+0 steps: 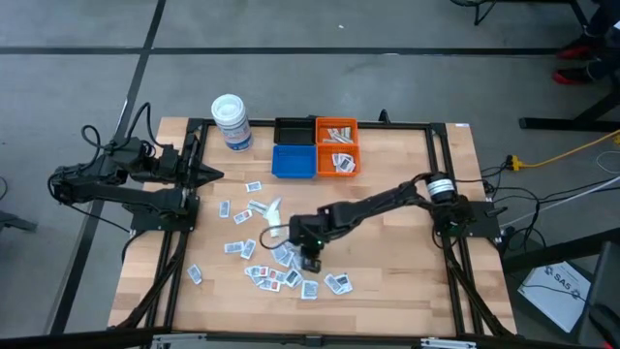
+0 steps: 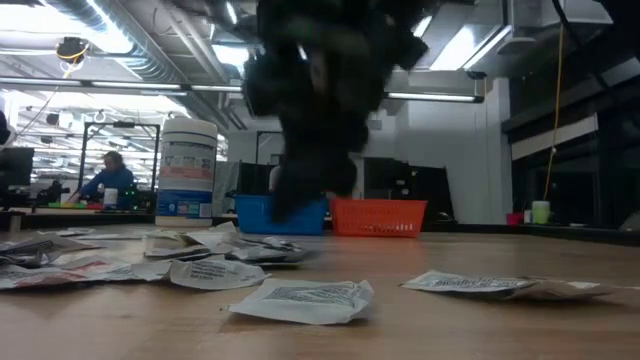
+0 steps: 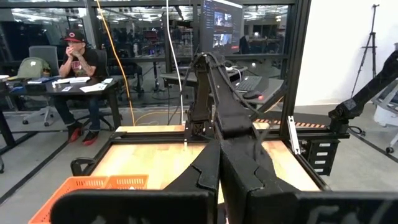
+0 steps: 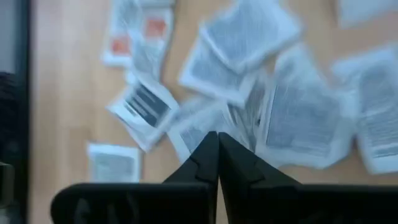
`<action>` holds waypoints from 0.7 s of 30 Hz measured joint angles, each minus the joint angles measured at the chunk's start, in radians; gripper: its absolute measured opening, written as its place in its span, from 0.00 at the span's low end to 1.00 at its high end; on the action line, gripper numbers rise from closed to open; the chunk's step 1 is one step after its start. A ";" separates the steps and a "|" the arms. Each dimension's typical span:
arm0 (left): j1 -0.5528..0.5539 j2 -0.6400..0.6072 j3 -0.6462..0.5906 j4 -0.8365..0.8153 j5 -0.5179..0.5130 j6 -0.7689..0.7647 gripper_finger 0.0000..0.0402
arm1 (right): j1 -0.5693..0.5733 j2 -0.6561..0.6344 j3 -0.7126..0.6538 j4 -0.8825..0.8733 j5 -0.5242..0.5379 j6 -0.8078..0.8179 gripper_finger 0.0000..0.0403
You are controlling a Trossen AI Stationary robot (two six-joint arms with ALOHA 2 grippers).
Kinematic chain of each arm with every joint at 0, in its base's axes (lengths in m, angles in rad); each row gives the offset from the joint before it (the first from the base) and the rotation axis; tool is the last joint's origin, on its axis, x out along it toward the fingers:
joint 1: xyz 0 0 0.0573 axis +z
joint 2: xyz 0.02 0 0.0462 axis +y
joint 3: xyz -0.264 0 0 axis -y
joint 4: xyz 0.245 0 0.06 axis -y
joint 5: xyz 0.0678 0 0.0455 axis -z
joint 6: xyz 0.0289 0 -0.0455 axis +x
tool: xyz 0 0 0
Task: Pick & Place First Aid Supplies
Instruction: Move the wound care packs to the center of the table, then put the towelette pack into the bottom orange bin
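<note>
Fingers of the right gripper (image 4: pixel 217 140) were pinched shut, tips down over the sachets (image 1: pixel 281 254); can't tell if one was caught between them. Sachets lay scattered and overlapping on the table (image 1: pixel 407 271), mostly mid-front: flat, light, floppy, probably slick, so likely best pinched at a raised edge or corner, one at a time. Overlaps risk a double pick. Open wood right of the pile gave room to lift clear. Farther back sat the blue bin (image 1: pixel 293 161), orange bin (image 1: pixel 336 160), black bin (image 1: pixel 294 130) and white tub (image 1: pixel 232 121). Left gripper (image 1: pixel 215 175) waited closed at the left edge, empty.
</note>
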 joint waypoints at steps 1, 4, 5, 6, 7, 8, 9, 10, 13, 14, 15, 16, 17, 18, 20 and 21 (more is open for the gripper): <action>0.000 0.000 0.000 0.000 0.000 0.000 0.01 | -0.001 -0.008 0.021 -0.034 0.000 0.000 0.02; 0.000 0.000 0.000 0.000 0.000 0.000 0.01 | 0.009 -0.036 0.076 -0.171 -0.005 -0.001 0.02; 0.000 0.000 0.000 0.000 0.000 0.000 0.01 | 0.016 -0.045 0.092 -0.222 -0.005 -0.001 0.03; 0.000 0.000 0.000 0.000 0.000 0.001 0.01 | 0.025 -0.054 0.103 -0.267 -0.005 -0.001 0.04; 0.000 0.000 0.000 0.000 0.000 0.000 0.01 | 0.036 -0.063 0.114 -0.302 -0.006 0.000 0.06; 0.000 0.000 0.000 0.000 0.000 0.000 0.01 | 0.047 -0.077 0.120 -0.335 -0.007 0.005 0.08; 0.000 0.000 0.000 0.000 0.000 0.000 0.01 | 0.059 -0.087 0.120 -0.367 -0.008 0.011 0.10; 0.000 0.000 0.000 0.000 0.000 0.001 0.01 | 0.072 -0.096 0.120 -0.390 -0.009 0.021 0.13; 0.000 0.000 0.000 0.000 0.000 0.000 0.01 | 0.116 -0.109 0.120 -0.456 -0.008 0.050 0.21; 0.000 0.000 0.000 0.000 0.000 0.001 0.01 | 0.131 -0.113 0.120 -0.479 -0.007 0.056 0.23; 0.000 0.000 0.000 0.000 0.000 0.000 0.01 | 0.146 -0.116 0.120 -0.507 -0.004 0.059 0.25; 0.000 0.000 0.000 0.000 0.000 0.000 0.01 | 0.161 -0.118 0.119 -0.534 -0.003 0.054 0.27; 0.000 0.000 0.000 0.000 0.000 0.000 0.01 | 0.178 -0.120 0.119 -0.556 -0.002 0.043 0.29; 0.000 0.000 0.000 0.000 0.000 0.001 0.01 | 0.193 -0.121 0.119 -0.577 0.007 0.033 0.30; 0.000 0.000 0.000 0.000 0.000 0.000 0.01 | 0.223 -0.121 0.118 -0.613 0.042 0.013 0.31; 0.000 0.000 0.000 0.000 0.000 0.001 0.01 | 0.235 -0.121 0.117 -0.625 0.064 0.005 0.31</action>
